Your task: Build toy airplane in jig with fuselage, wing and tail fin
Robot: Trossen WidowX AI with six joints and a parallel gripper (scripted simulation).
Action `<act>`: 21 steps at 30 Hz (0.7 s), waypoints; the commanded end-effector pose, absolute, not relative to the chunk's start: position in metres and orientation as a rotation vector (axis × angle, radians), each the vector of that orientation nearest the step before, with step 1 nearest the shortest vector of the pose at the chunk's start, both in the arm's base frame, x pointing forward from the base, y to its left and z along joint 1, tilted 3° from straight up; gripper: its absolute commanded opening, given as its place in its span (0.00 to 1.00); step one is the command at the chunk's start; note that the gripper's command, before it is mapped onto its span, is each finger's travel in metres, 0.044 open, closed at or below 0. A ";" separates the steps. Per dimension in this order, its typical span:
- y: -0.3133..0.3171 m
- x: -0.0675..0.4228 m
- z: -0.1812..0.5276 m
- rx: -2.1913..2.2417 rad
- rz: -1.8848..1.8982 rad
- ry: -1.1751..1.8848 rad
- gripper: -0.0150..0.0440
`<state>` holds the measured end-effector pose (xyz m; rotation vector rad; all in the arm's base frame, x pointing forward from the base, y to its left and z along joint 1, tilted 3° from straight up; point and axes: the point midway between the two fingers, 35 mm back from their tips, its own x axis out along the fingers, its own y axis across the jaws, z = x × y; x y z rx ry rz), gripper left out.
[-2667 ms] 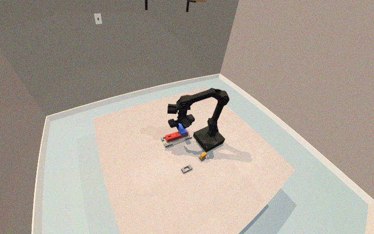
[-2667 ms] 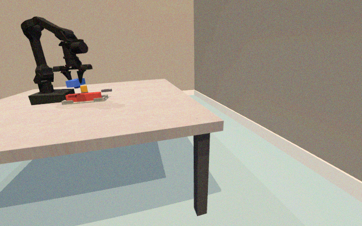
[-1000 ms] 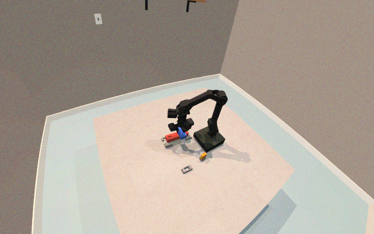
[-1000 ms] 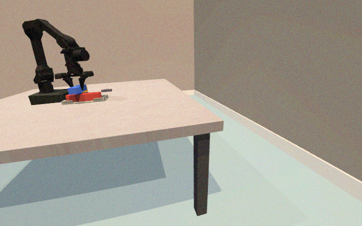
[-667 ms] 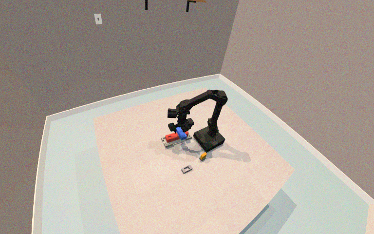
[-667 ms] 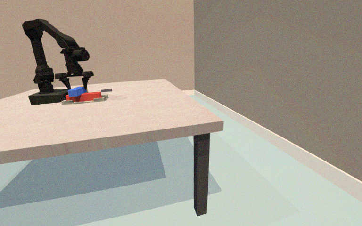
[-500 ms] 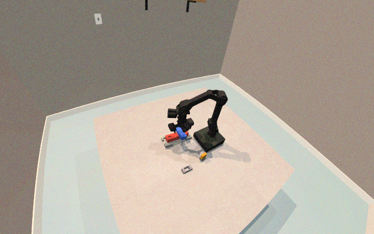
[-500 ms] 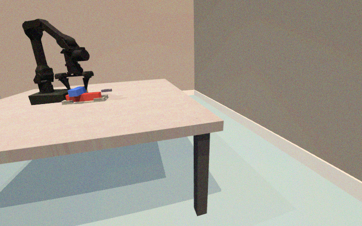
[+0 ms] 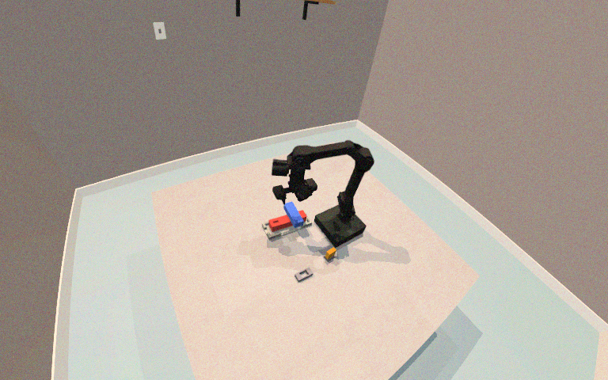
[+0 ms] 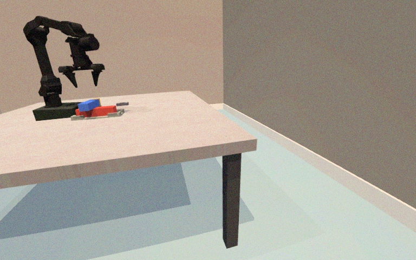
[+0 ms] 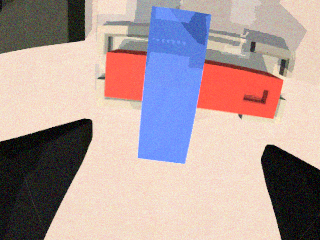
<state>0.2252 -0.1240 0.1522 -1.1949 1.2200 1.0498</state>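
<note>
The red fuselage lies lengthwise in the pale grey cradle. Its open tail socket shows at one end. The blue wing rests across the fuselage, nearer the other end. It hides its tab and socket, so I cannot tell if it sits fully down. My gripper is wide open and empty, above the wing and apart from it. The orange tail fin stands on the table beside the robot base.
A small grey slotted block lies on the table, apart from the cradle and the tail fin. The black robot base stands close beside the cradle.
</note>
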 end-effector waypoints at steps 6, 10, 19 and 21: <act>-0.124 0.226 0.152 -0.693 0.598 1.410 1.00; -0.124 0.226 0.152 -0.375 0.302 1.472 1.00; -0.125 0.226 0.151 -0.095 0.042 1.492 1.00; -0.125 0.226 0.151 -0.095 0.042 1.492 1.00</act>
